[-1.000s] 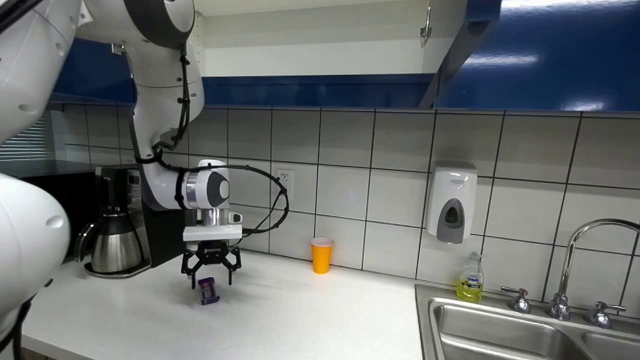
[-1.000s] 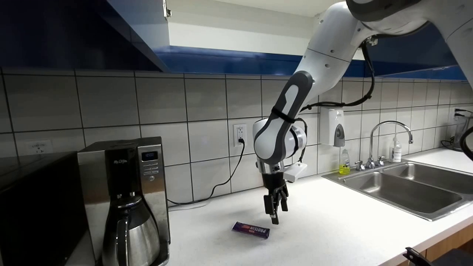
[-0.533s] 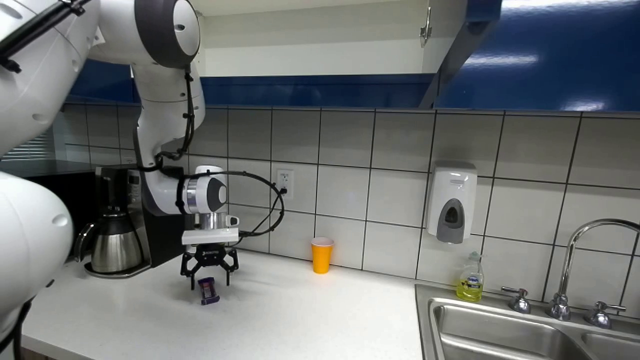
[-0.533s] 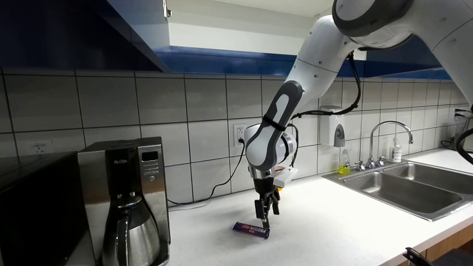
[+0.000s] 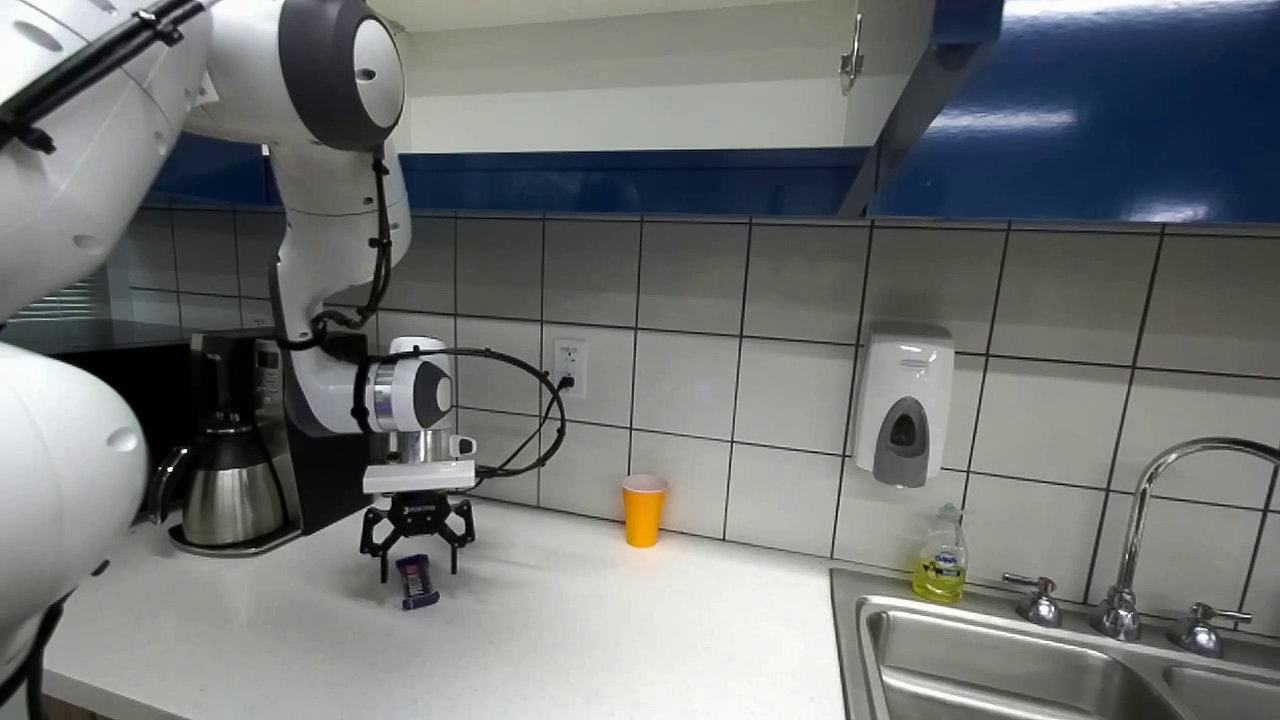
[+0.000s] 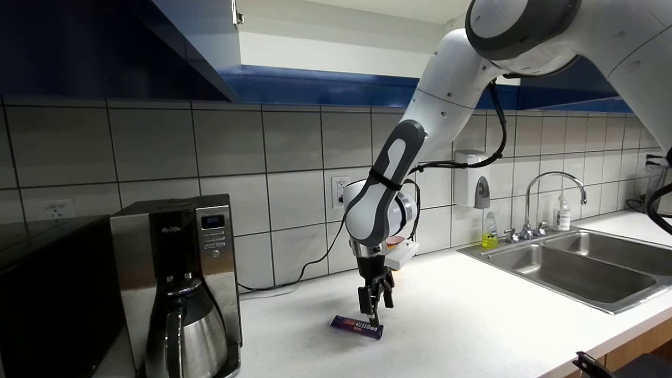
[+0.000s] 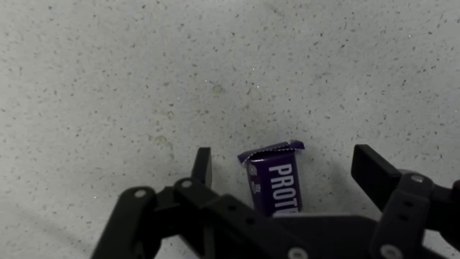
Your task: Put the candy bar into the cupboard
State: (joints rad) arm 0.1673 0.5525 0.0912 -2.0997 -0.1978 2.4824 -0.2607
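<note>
The candy bar (image 5: pixel 418 588) is a small purple wrapped bar lying flat on the white counter. It also shows in an exterior view (image 6: pixel 356 326) and in the wrist view (image 7: pixel 275 180), where its lower part is hidden behind the gripper. My gripper (image 7: pixel 283 158) points down, open and empty, low over one end of the bar. In the wrist view its fingers stand apart on both sides of the bar, with a gap on each side. It also shows in both exterior views (image 5: pixel 419 573) (image 6: pixel 380 314). The cupboard (image 5: pixel 630 115) hangs above, its blue door (image 5: pixel 1090 120) swung open and its white interior visible.
An orange cup (image 5: pixel 643 512) stands by the tiled wall, mostly hidden behind the arm elsewhere. A coffee maker (image 6: pixel 176 236) stands beside the counter area with the bar. A soap dispenser (image 5: pixel 905 400), a dish soap bottle (image 5: pixel 941 560) and a steel sink (image 5: pixel 990 650) are further along.
My gripper has moved down and toward the candy bar, its motion slight in the last half second. It stays open. The candy bar has not moved.
</note>
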